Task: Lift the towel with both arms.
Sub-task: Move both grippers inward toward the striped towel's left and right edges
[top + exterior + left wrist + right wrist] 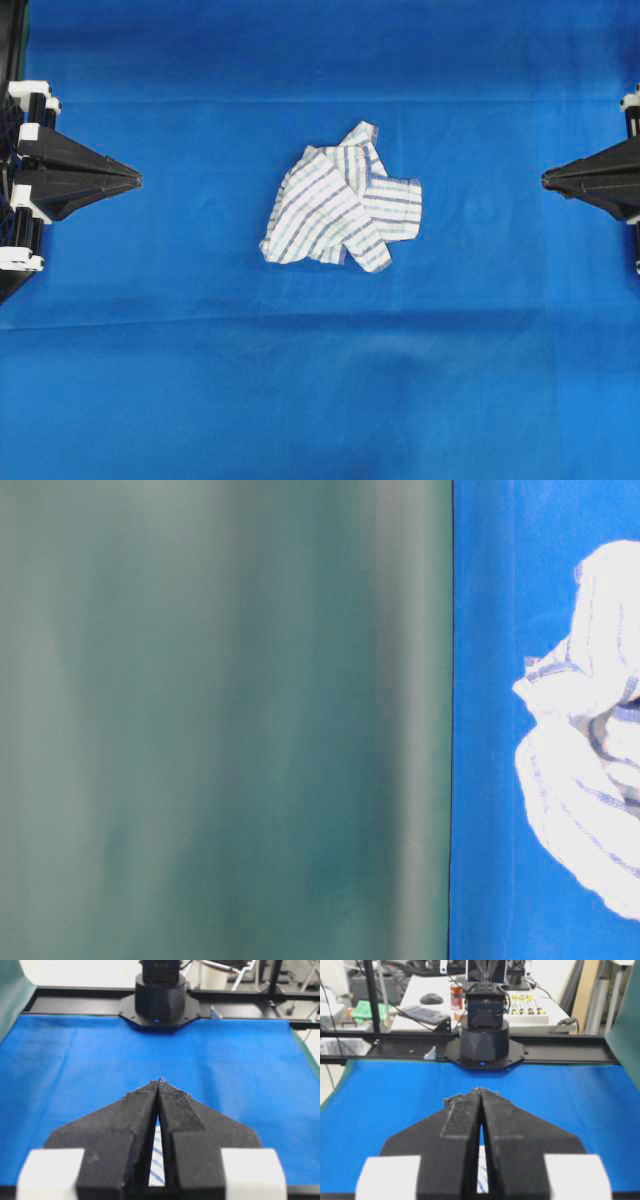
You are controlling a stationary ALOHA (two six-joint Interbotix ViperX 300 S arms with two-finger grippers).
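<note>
The towel (342,196), white with thin blue and grey stripes, lies crumpled in the middle of the blue cloth. It also shows at the right edge of the table-level view (590,730). My left gripper (136,180) is shut and empty at the far left, well apart from the towel. My right gripper (546,180) is shut and empty at the far right, also well apart. In the left wrist view (159,1081) and the right wrist view (480,1090) the fingertips meet, and a strip of towel (157,1160) shows only through the slit behind them.
The blue cloth surface (320,380) covers the table. The other arm's black base (160,1000) stands at the far edge of each wrist view. A green curtain (220,720) fills most of the table-level view.
</note>
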